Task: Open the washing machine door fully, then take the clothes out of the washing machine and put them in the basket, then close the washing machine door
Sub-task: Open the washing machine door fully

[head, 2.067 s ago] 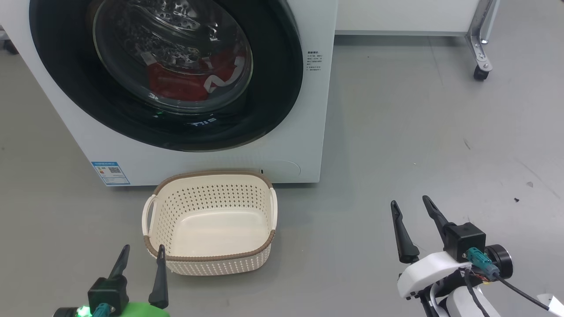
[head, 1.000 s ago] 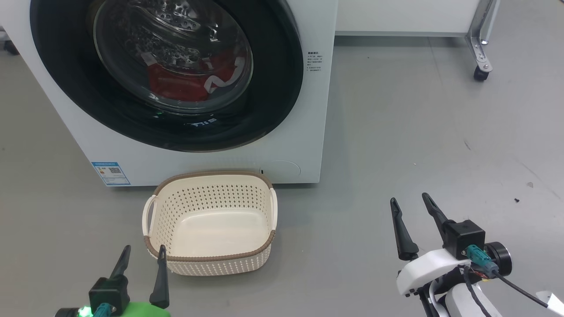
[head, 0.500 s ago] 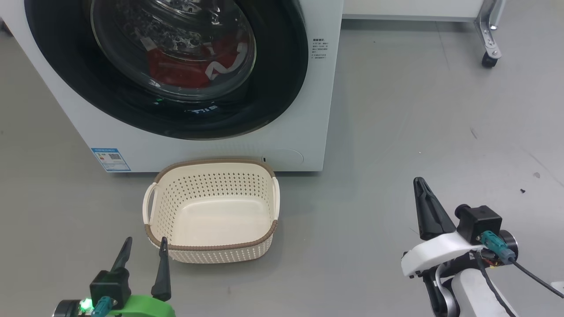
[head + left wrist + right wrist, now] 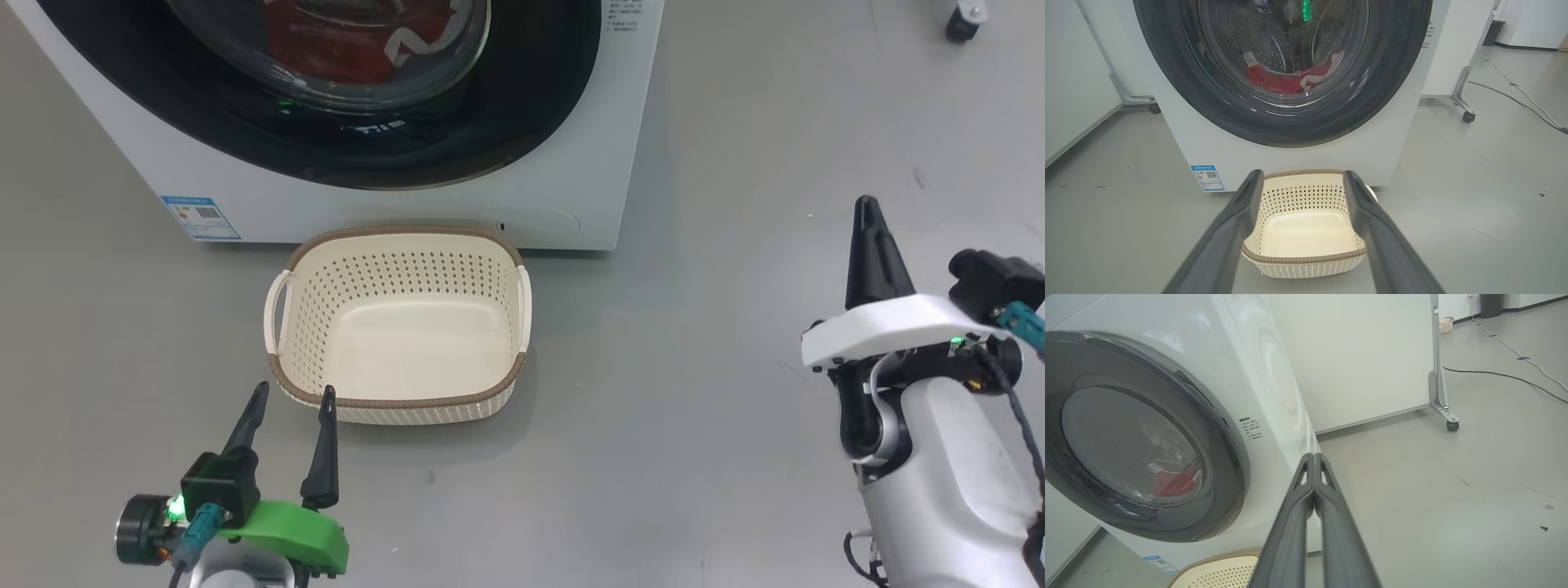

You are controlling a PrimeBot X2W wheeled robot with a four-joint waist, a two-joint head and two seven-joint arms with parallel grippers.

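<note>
The right fingers (image 4: 872, 253), spread a second ago, are now being held pressed together on nothing and are being lifted toward the right edge of the door (image 4: 531, 106). The left fingers (image 4: 326, 445) are being kept wide apart, empty, with the bare basket (image 4: 408, 273) just beyond them. Further ahead the door is being kept shut, the clothes (image 4: 326, 33) lying behind its glass. Opening is judged to be only starting.

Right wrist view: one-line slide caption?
Shut, empty right pincer before the closed washing machine door, red clothes behind its glass, basket at the bottom edge.
</note>
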